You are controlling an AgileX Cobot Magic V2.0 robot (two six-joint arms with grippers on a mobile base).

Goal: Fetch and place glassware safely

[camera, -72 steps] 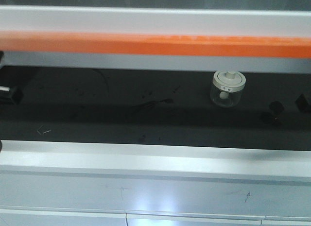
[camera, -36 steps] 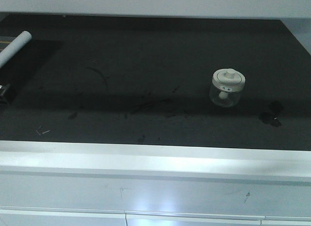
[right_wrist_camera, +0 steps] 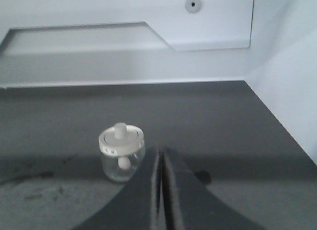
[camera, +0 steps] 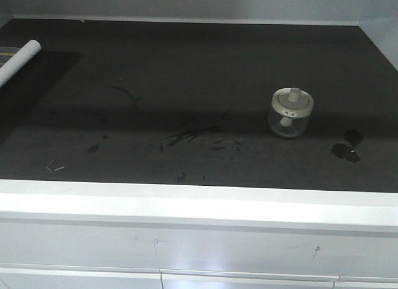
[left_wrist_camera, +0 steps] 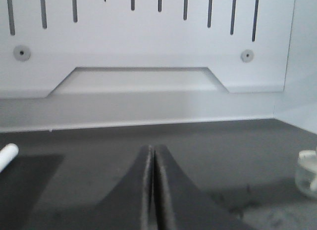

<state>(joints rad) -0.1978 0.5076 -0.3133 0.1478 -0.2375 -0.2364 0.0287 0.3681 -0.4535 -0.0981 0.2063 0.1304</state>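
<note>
Lidded glass jar [camera: 291, 113] stands upright near the right edge of the dark surface [camera: 186, 65], nothing touching it. Right claw [right_wrist_camera: 161, 152] is pressed together, with the jar ahead and slightly to its left. Left claw [left_wrist_camera: 151, 150] is pressed together too, well off. Nosing in unopened could topple the glass, and pinching just the lid [camera: 291, 101] might pop it off. White tube [camera: 18, 58] lies at the far left corner, not in the way.

One high front view, two low wrist views.
All face the back wall [left_wrist_camera: 148, 42]; each shows the jar [camera: 291, 112].
</note>
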